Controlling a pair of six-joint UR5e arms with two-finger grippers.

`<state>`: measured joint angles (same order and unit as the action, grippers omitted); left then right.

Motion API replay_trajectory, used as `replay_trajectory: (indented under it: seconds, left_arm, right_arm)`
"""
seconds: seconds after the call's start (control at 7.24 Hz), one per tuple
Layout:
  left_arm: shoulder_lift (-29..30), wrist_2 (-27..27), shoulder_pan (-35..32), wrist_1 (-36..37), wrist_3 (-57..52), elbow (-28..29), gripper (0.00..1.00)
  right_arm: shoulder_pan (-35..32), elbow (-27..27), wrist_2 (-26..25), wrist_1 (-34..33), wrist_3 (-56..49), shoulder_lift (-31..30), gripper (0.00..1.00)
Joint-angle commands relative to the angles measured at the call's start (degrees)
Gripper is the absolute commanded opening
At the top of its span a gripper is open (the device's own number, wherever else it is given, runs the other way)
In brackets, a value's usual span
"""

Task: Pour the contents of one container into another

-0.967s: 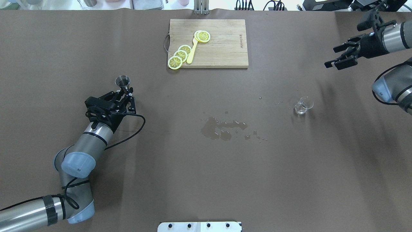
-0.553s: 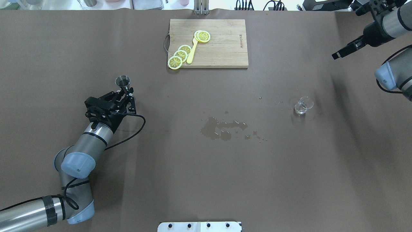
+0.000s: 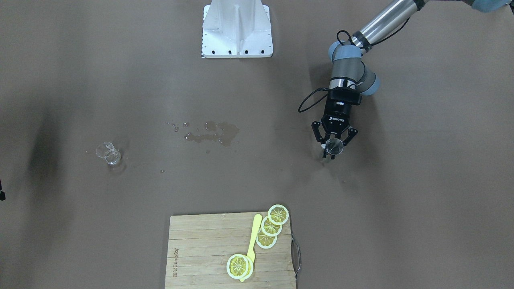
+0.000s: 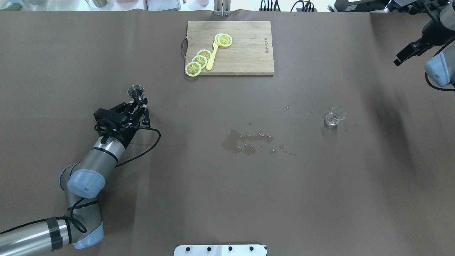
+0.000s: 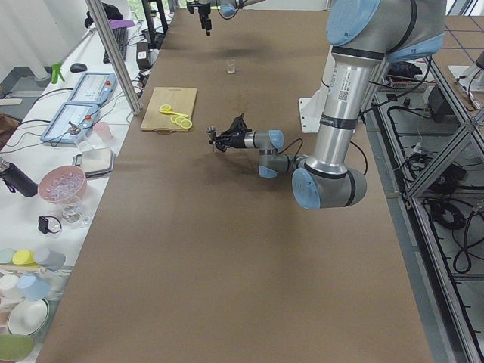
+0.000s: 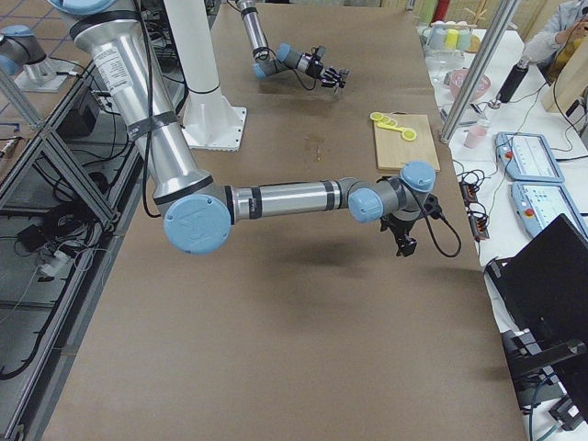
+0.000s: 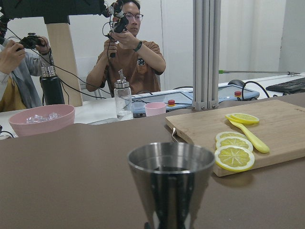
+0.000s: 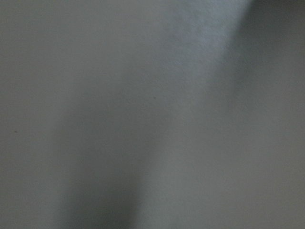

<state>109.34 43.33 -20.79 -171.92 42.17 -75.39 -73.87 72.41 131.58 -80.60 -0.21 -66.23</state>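
Note:
The steel jigger (image 4: 135,91) stands upright at the table's left, dark inside. My left gripper (image 4: 137,103) is shut on its narrow waist; from across the table the fingers flank the jigger (image 3: 333,147). The left wrist view shows the jigger's (image 7: 171,186) upper cone close up. The clear glass beaker (image 4: 335,116) stands alone on the right, also seen as the beaker (image 3: 108,154) from the front. My right gripper (image 4: 401,58) hangs far off at the back right corner, almost edge-on, open and empty. The right wrist view is only a grey blur.
A wet spill (image 4: 245,140) darkens the brown cover between the two vessels, with small drops trailing toward the beaker. A wooden cutting board (image 4: 249,57) with lemon slices (image 4: 199,60) and a yellow spoon lies at the back centre.
The right arm has swung away from the beaker toward the back right corner. The left gripper and the jigger have shifted only slightly toward the robot.

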Motion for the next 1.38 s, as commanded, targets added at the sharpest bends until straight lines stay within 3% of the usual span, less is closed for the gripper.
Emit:
replay_trajectory:
  seconds: [0.0,0.14,0.28,0.41,0.55,0.83,1.24]
  left_arm:
    - [-0.01,0.00,0.05,0.00,0.02,-0.03,0.14]
    - [-0.01,0.00,0.05,0.09,0.02,0.06,0.18]
    - [-0.01,0.00,0.05,0.00,0.02,0.06,0.30]
    - [-0.01,0.00,0.13,0.09,0.02,0.24,0.38]
    - [-0.01,0.00,0.13,0.00,0.02,0.24,0.39]
    - [-0.01,0.00,0.13,0.09,0.02,0.06,0.39]
    - [-0.09,0.00,0.13,0.00,0.02,-0.11,0.44]
  right_arm:
    - [-3.81,0.63,-0.19,-13.23,0.37,0.31,1.00]
    - [-6.00,1.07,-0.62,-19.80,1.34,0.31,1.00]
    - [-7.68,1.77,-0.63,-24.65,4.83,0.05,1.00]
    - [-9.17,3.08,-0.63,-25.48,8.08,-1.17,1.00]
    - [-10.93,6.66,-0.36,-25.49,7.94,-3.88,1.00]
    - [-13.13,18.77,-0.62,-25.23,7.50,-14.93,1.00]
    - [-15.96,31.18,-0.36,-24.61,6.97,-28.31,1.00]
